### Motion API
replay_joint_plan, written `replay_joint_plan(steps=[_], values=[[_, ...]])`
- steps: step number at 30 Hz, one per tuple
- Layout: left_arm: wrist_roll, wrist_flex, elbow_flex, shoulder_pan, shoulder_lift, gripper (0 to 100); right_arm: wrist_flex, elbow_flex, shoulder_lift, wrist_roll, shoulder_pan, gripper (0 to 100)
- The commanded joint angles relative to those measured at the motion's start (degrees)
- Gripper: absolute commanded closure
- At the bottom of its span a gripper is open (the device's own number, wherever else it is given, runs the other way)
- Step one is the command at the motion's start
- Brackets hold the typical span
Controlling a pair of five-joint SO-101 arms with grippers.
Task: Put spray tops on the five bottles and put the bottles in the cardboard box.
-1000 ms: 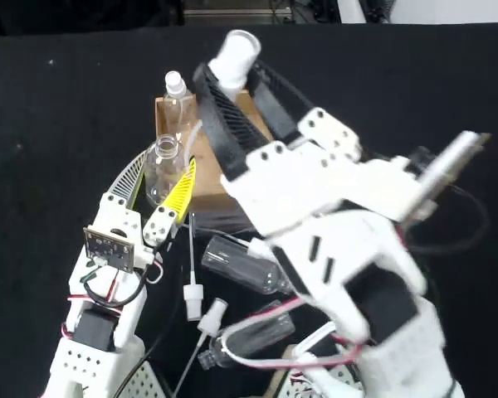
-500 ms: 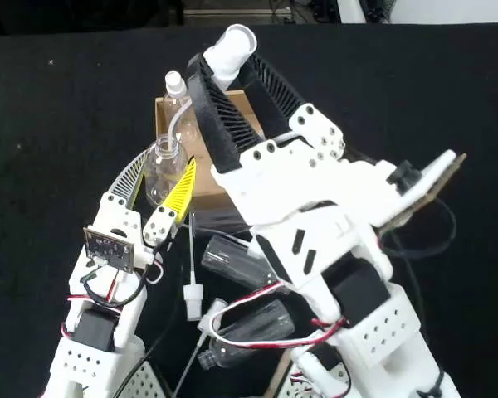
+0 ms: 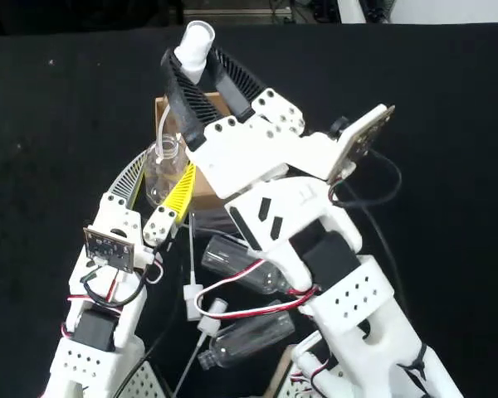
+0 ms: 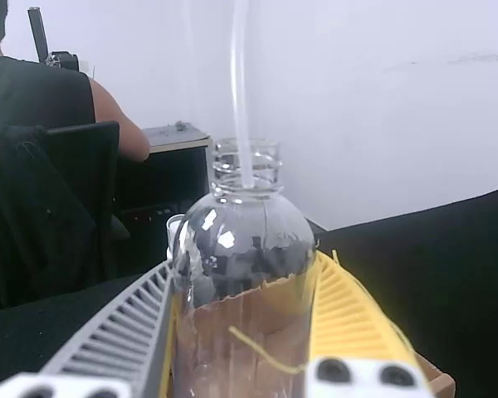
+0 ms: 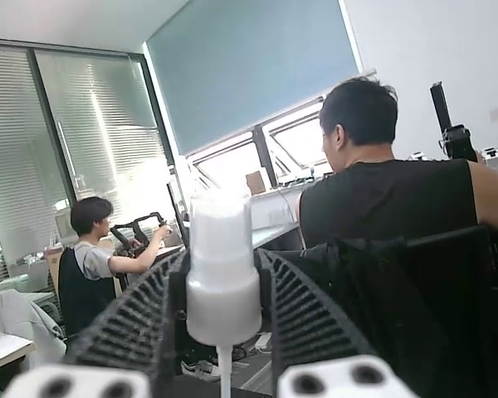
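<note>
Spray top (image 5: 223, 274) clenched in my right claw (image 3: 192, 60), held high over the open bottle (image 3: 164, 164) — head up, long axis near vertical, dip tube (image 4: 241, 83) pointing straight down with its lower end in front of the bottle's neck, outside it. Not seated: there's a clear gap between the head and the neck. Open bottle stands upright, mouth up, grasped around its body by my left claw (image 3: 159, 181), grey jaw one side and yellow the other, at the near-left edge of the cardboard box (image 3: 206, 186); can't tell if its base rests on anything. Progress, my read: early. One fit is in hand and not finished. On the table nearer my bases a second bottle (image 3: 241, 265) and a third bottle (image 3: 253, 332) lie on their sides, uncapped as far as I can see, with a loose top (image 3: 192, 296) and another loose top (image 3: 213, 311) just beside them. Box contents are hidden behind my right claw, so the boxed count is unknown. Left to do — lower and seat this top, box the bottle, repeat for the rest.
</note>
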Motion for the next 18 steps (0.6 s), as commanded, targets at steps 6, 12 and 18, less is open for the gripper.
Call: replay_joint_plan(steps=[6, 12, 18], values=[[0.6, -0.1, 0.8, 0.8, -1.2, 97, -1.5, -5.8, -0.4, -0.4, 3.5, 98.7], [0.6, -0.2, 0.8, 0.8, -1.2, 97, -1.5, -5.5, 0.0, -0.4, 4.0, 98.7], [0.6, -0.2, 0.8, 0.8, -1.2, 97, -1.5, -5.3, 0.0, -0.4, 4.0, 98.7]])
